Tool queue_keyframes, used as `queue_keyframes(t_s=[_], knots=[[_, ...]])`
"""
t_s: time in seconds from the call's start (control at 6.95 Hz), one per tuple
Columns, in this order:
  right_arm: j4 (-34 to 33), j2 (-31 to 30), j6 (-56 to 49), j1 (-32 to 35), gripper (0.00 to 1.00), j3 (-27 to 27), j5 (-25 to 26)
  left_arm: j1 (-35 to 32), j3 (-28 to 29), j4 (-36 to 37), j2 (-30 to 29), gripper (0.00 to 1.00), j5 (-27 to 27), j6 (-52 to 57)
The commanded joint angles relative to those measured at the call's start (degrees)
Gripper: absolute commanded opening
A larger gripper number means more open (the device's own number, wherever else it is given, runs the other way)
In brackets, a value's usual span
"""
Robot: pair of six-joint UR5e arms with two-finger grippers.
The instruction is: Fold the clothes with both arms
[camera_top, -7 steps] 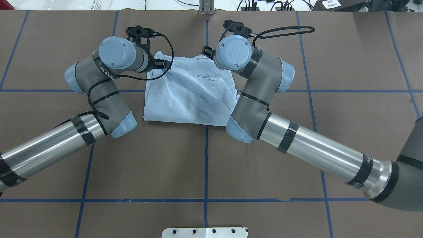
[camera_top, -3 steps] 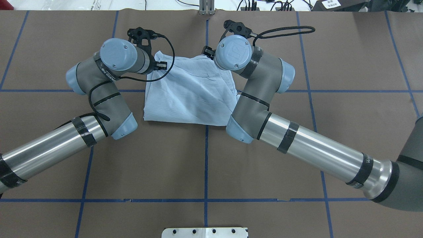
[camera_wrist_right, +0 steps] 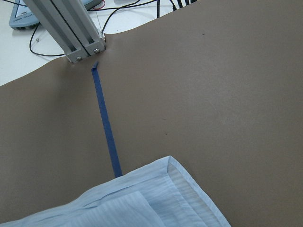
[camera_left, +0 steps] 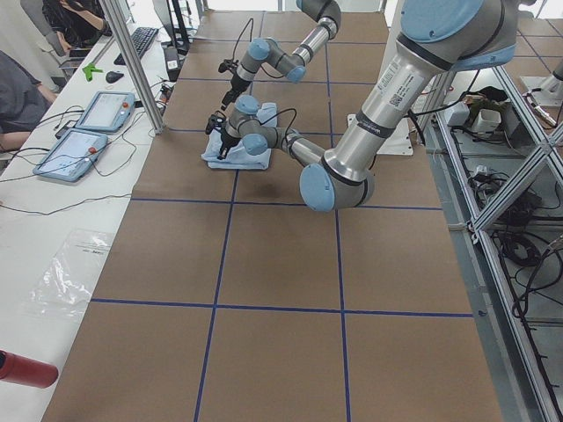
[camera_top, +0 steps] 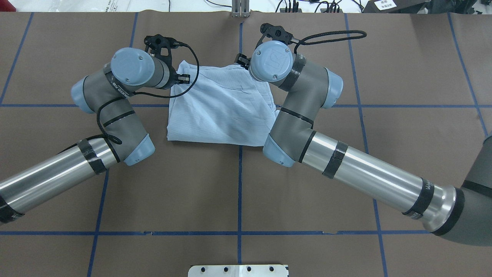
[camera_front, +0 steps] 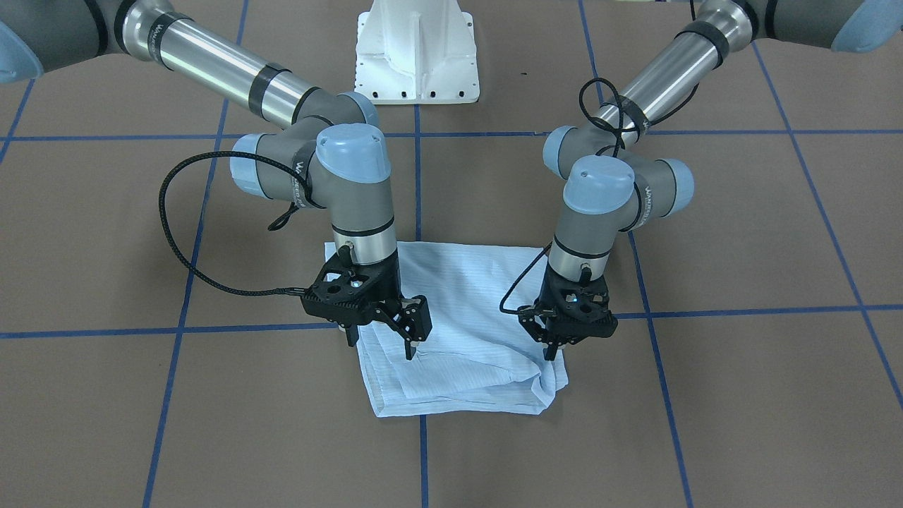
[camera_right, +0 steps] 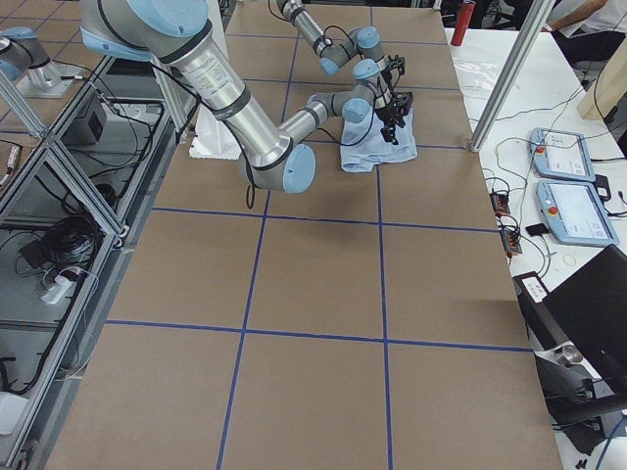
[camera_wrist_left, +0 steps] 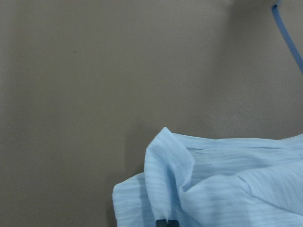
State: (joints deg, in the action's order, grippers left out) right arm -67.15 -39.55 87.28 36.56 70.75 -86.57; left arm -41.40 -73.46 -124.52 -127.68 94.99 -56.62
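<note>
While the right black two-finger gripper is hovering agape, the left black two-finger gripper, seemingly clamped on the pale blue striped shirt, is edging outward, probably tautening it.

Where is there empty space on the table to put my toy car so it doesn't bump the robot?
The brown table is bare between the left arm and right arm, from the shirt to the white base plate. The outer squares beyond each elbow are bare too. It's crowded at the shirt's far corners, where the left gripper and right gripper stand.
</note>
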Motion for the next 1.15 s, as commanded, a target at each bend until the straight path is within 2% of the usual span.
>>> queue_keyframes(t_s=[0.0,0.29,0.43,0.58,0.86,1.01], knots=[[0.00,0.00,0.09,0.00,1.00,0.00,0.00,-0.52,-4.49,0.76,3.31,0.00,-0.15,3.61],[0.00,-0.09,0.18,0.00,1.00,0.00,0.00,-0.52,-4.58,0.68,4.28,0.00,-0.42,3.71],[-0.09,-0.44,0.26,0.00,1.00,-0.17,0.17,-0.52,-4.58,0.68,4.28,0.24,-0.07,3.71],[-0.09,-0.44,0.44,0.00,1.00,-0.70,0.26,-0.52,-4.67,0.42,4.28,0.99,-0.07,3.80],[0.61,0.26,0.44,0.00,1.00,-2.11,0.00,-0.70,-6.85,0.59,4.46,1.00,0.63,3.97],[0.96,0.26,-1.04,0.87,1.00,-1.85,-1.83,-2.96,-9.31,0.76,5.76,1.00,5.07,8.59]])
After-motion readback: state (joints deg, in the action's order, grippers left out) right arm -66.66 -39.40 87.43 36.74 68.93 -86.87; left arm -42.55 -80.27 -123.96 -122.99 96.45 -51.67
